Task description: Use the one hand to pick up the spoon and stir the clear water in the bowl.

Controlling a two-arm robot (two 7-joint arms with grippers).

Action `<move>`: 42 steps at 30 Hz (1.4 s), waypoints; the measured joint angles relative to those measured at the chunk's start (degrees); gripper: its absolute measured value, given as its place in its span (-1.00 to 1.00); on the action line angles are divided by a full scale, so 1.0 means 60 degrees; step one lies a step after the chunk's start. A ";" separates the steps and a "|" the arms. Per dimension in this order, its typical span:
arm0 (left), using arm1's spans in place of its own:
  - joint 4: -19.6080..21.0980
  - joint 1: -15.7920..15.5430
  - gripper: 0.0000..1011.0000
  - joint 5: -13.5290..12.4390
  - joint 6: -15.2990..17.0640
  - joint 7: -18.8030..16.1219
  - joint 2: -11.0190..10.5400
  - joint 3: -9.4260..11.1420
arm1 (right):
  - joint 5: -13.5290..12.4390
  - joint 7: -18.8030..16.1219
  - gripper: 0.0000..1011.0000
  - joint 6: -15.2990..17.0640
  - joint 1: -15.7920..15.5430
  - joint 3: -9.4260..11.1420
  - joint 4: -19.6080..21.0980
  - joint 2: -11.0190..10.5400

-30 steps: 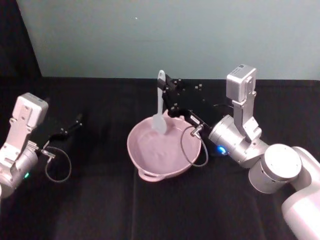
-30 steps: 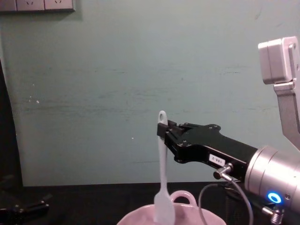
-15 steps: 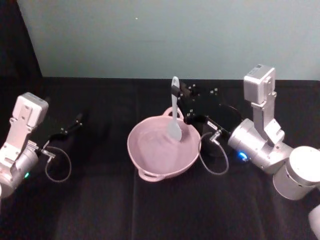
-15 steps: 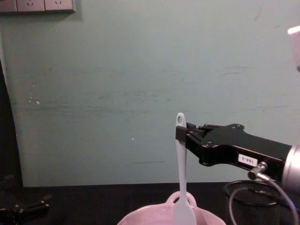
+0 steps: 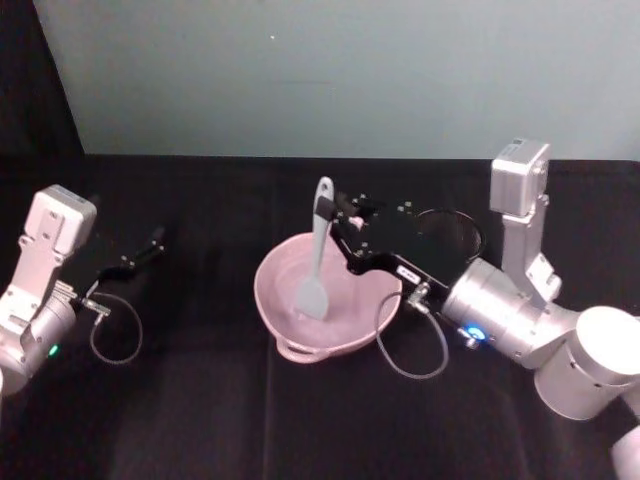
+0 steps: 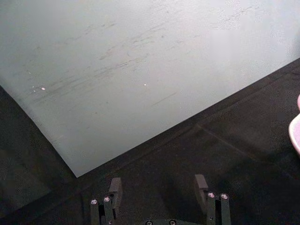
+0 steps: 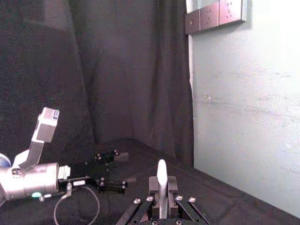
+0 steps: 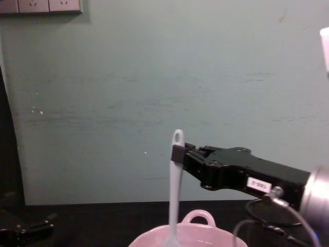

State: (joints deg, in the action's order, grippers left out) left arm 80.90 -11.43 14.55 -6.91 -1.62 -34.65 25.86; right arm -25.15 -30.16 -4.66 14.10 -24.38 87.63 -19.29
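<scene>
The right arm reaches in from the near right, silver wrist (image 5: 488, 300) angled toward the middle. The right claw (image 5: 335, 213) points left, its fingers pinched on the upper handle of the spoon (image 5: 318, 250). The left arm sits parked at the left, its left claw (image 5: 156, 240) spread apart and pointing right.

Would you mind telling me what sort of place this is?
Probably a robotics lab bench, not a kitchen: a table draped in black cloth, a bare pale green wall with sockets, the right tool holding a spoon in a pink bowl, the left tool idle at the table's left.
</scene>
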 joint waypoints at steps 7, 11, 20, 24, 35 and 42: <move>0.0000 0.0000 1.00 0.0000 0.0000 0.0000 0.0001 0.0000 | 0.0238 0.0014 -0.79 -0.1112 0.0464 -0.0281 -0.0997 0.0554; 0.0000 -0.0001 1.00 0.0000 0.0000 0.0000 0.0000 0.0000 | 0.0668 0.0275 -0.78 -0.1723 0.0676 -0.0312 -0.1497 0.0823; 0.0000 -0.0001 1.00 0.0000 0.0000 0.0000 0.0000 0.0000 | 0.1833 0.1044 -0.79 -0.2331 0.0781 -0.0130 -0.1879 0.0995; 0.0000 0.0000 1.00 0.0000 0.0000 0.0000 0.0000 0.0000 | 0.2024 0.1148 -0.79 -0.2236 0.0641 0.0014 -0.1624 0.0868; 0.0000 -0.0001 1.00 0.0000 0.0000 0.0000 0.0000 0.0000 | 0.1762 0.0810 -0.79 -0.1154 -0.0238 0.0427 -0.0130 0.0142; 0.0000 0.0000 1.00 0.0000 0.0000 0.0000 0.0000 0.0000 | 0.0907 0.0314 -0.79 -0.0596 -0.0651 0.0451 0.0360 -0.0085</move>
State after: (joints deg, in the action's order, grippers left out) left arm 80.90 -11.43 14.55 -6.91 -1.62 -34.65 25.86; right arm -19.71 -28.27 -8.24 10.20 -21.67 89.80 -19.80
